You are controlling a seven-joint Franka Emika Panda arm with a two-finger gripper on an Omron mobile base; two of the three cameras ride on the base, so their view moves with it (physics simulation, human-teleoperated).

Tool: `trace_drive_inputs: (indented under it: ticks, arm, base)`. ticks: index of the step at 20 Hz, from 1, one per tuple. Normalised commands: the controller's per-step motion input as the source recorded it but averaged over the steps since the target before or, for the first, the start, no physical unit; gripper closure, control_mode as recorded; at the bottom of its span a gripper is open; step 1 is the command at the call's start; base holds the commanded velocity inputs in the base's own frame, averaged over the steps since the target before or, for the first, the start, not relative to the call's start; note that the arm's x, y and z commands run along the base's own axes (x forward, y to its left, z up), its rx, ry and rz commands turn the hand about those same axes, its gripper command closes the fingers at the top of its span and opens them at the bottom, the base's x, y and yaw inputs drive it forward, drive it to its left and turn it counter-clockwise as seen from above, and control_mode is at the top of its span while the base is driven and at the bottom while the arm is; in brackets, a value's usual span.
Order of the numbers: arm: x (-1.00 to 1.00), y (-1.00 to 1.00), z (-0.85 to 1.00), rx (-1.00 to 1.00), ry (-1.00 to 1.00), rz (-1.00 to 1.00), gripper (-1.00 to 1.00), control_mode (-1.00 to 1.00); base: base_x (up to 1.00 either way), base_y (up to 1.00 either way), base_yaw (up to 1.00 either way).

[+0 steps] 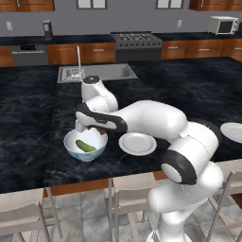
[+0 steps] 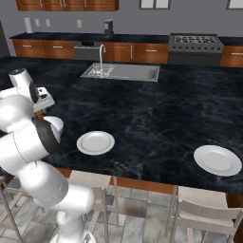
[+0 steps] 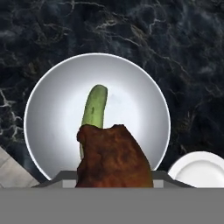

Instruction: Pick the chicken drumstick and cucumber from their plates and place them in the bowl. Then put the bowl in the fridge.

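Note:
The bowl (image 1: 85, 155), white inside, stands near the front edge of the dark counter, and the cucumber (image 1: 85, 146) lies in it. My gripper (image 1: 97, 130) hangs just above the bowl's rim, shut on the chicken drumstick (image 1: 100, 130). From the hand camera, the reddish-brown chicken drumstick (image 3: 113, 157) sits between my fingertips and hangs over the bowl (image 3: 52, 100), with the cucumber (image 3: 95, 107) lying lengthwise below it. One bare white plate (image 1: 137, 143) sits just right of the bowl; another plate (image 1: 234, 131) is far right. The arm partly hides the bowl (image 2: 56, 127) in the right base view.
A sink (image 1: 97, 72) with a tap is set into the counter behind the bowl. A stove (image 1: 136, 40) and a microwave (image 1: 223, 24) stand along the back wall. Stools (image 1: 127, 189) line the counter's front edge. The plates (image 2: 95, 143) (image 2: 217, 160) lie near that edge.

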Motion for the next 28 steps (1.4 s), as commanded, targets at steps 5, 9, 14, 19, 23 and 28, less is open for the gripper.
trace_drive_inputs:
  ticks: [5, 9, 14, 19, 23, 28]
  arm:
    - [0.18, 0.05, -0.22, 0.02, 0.00, -0.09, 1.00, -1.00]
    - [0.19, 0.00, -0.24, 0.01, 0.00, -0.08, 1.00, -1.00]
    - [0.21, 0.01, -0.21, 0.00, 0.00, -0.06, 1.00, -1.00]
    - [0.25, 0.08, -0.22, 0.01, 0.00, -0.06, 1.00, -1.00]
    - [0.21, 0.10, -0.21, 0.02, 0.00, -0.08, 1.00, -1.00]
    - [0.17, 0.14, -0.24, 0.04, 0.00, -0.11, 1.00, -1.00]
  base:
    - [0.00, 0.00, 0.00]
    - [0.00, 0.00, 0.00]
    - [0.00, 0.00, 0.00]
    - [0.00, 0.00, 0.00]
    - [0.00, 0.00, 0.00]
    - [0.00, 0.00, 0.00]
